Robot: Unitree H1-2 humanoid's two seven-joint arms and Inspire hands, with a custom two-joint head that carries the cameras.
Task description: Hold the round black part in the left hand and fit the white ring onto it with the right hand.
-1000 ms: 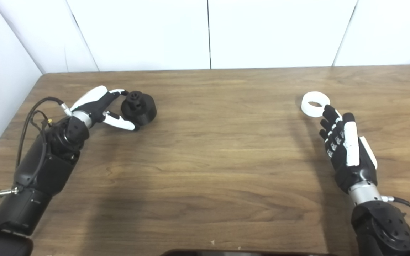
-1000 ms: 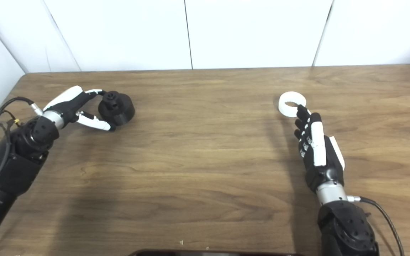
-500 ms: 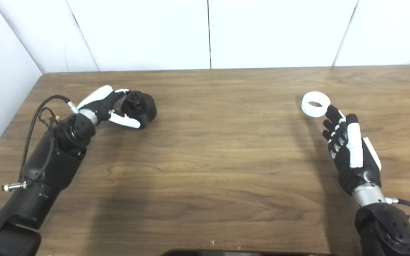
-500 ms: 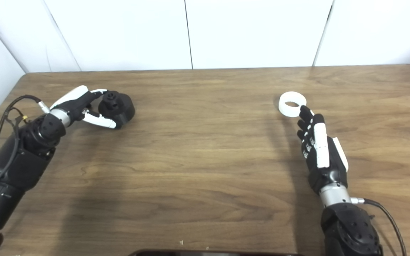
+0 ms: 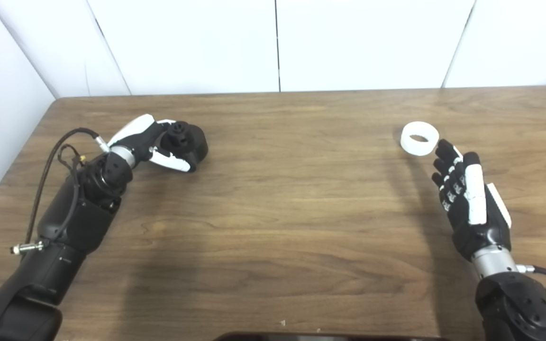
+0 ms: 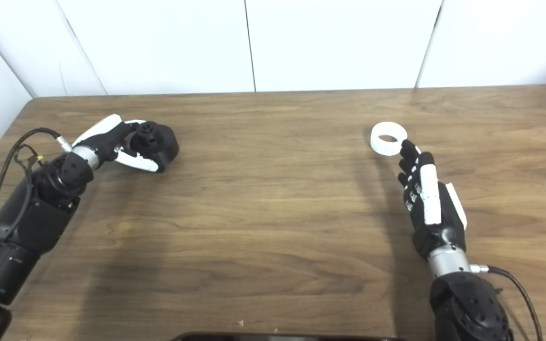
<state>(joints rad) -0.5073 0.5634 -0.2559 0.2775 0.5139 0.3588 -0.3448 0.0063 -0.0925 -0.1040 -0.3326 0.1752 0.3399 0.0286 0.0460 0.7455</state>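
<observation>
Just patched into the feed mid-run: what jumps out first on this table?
Far left, the left hand has its fingers around the round black part, which appears to sit on the wooden table. Far right, the white ring lies alone on the wood, with the open right hand just short of it, fingertips pointing at it but not touching. The wide stretch between them is bare wood.

Our two arms, black with white trim

We see black shells on both forearms, each ending in a silver wrist ring. Our left hand (image 5: pixel 146 143) has a white back and white finger covers over black; a thin black cable loops beside its wrist. Our right hand (image 5: pixel 467 199) is black with white strips, a cable leaving its wrist.
</observation>
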